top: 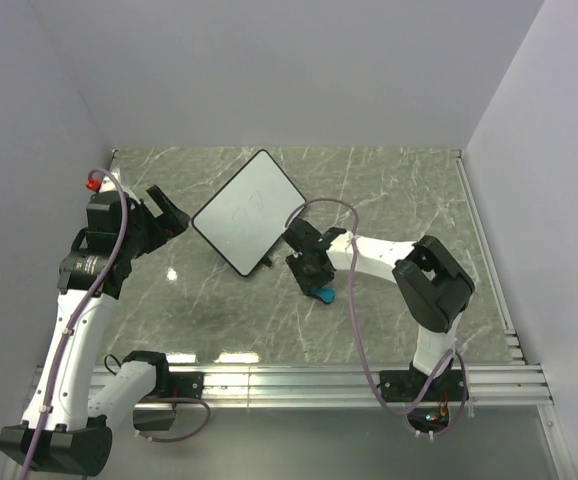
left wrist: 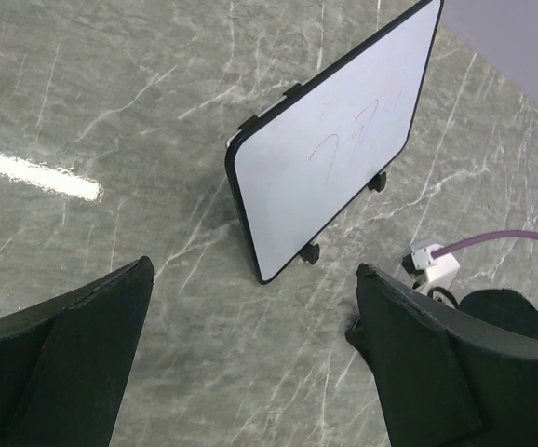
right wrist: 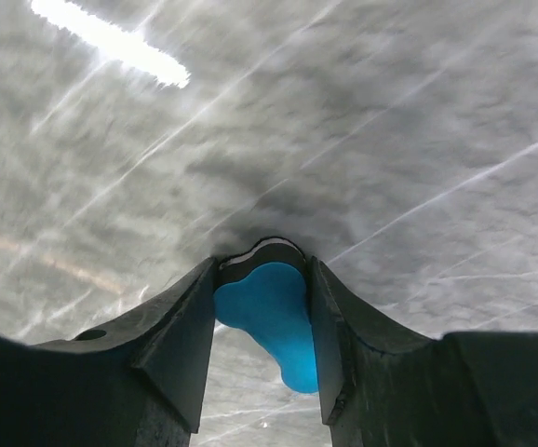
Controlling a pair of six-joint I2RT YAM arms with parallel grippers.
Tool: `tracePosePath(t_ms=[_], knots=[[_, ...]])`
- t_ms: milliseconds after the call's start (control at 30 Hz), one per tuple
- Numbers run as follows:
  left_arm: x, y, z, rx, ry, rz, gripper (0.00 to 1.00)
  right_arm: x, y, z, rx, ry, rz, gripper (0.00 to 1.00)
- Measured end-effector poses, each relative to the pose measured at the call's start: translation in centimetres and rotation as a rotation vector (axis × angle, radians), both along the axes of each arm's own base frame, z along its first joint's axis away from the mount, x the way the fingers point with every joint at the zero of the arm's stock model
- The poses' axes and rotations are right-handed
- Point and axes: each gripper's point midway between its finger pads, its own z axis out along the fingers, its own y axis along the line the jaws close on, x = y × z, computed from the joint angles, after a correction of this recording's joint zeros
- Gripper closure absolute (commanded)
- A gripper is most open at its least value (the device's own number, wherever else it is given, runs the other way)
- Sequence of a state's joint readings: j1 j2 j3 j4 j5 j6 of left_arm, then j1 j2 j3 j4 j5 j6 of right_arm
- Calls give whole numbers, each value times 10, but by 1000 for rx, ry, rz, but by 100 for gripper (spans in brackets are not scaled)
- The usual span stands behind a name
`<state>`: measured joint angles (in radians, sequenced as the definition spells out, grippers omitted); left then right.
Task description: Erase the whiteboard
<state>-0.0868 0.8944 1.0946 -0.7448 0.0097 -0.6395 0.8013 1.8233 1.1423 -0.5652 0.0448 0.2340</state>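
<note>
**benchrat:** Where are you at with the wipe job?

**me:** Pickup step, I reckon. My right gripper point(right wrist: 262, 270) is down on the table point(top: 399, 200) with both fingers pressed against the sides of the blue eraser point(right wrist: 271, 312), so I'd call it clamped. The left gripper point(left wrist: 255, 270) hangs wide apart with nothing in it, facing the whiteboard point(top: 249, 212).

**benchrat:** And the board?

**me:** It's propped up at a tilt, just up-left of the eraser, between the two arms. The faint pen marks point(left wrist: 353, 135) near the middle haven't been wiped yet. Next I'd lift the eraser, carry it over the frame and press it flat on the marks. The board might slide, so the left could pin an edge.
</note>
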Motion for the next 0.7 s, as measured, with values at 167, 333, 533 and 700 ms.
tracePosePath(t_ms=[167,333,533,700], knots=[[0,1,0,4,-1,6,4,25,-16,1,4,9,-136,100],[0,3,0,9,-1,13,4,50,-42,3,64,45,-370,67],[0,3,0,12,-1,11,4,70,-40,20,111,34,-480,22],[-4,5,0,25,-2,9,4,97,-24,52,176,-48,-486,22]])
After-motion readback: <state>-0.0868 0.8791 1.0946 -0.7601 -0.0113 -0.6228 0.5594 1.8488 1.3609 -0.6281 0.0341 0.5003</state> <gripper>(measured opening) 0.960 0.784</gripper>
